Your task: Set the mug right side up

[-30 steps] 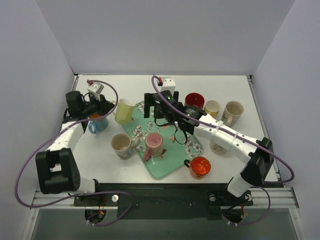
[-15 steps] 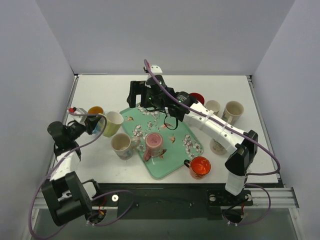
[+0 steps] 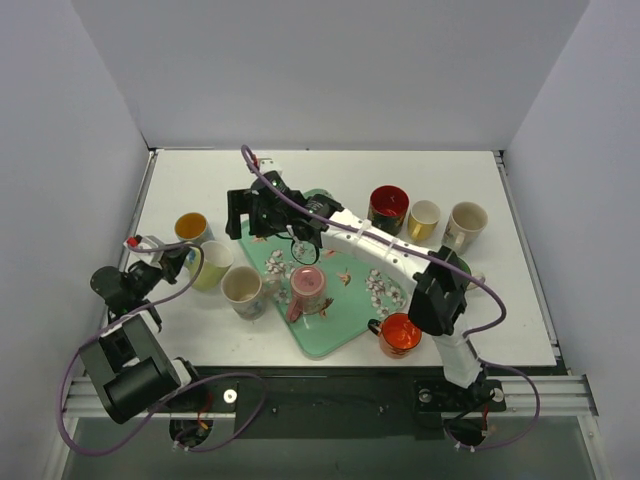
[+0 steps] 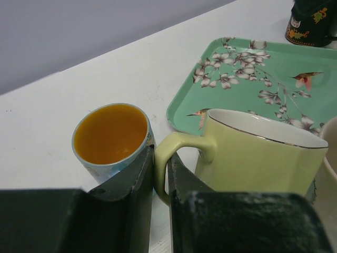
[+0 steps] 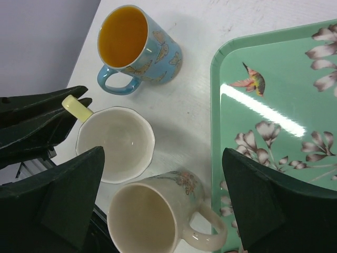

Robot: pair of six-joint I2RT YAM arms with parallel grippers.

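Note:
The pale yellow mug (image 3: 213, 265) is held tilted above the table left of the green tray (image 3: 345, 320). It also shows in the left wrist view (image 4: 258, 153) and the right wrist view (image 5: 116, 142). My left gripper (image 3: 183, 262) (image 4: 160, 158) is shut on its handle. My right gripper (image 3: 245, 215) (image 5: 163, 153) is open and empty, hovering above the yellow mug and the cream floral mug (image 5: 152, 216). A pink mug (image 3: 308, 288) sits bottom up on the tray.
A blue mug with an orange inside (image 3: 192, 228) (image 4: 110, 134) stands just behind the yellow one. The cream floral mug (image 3: 243, 290) stands to its right. A red mug (image 3: 388, 205), two cream mugs (image 3: 465, 225) and an orange mug (image 3: 400, 333) stand on the right.
My left gripper has drawn the yellow mug leftward and nearer, and the mug is now held tilted above the table. My right arm has swung left across the tray's far end.

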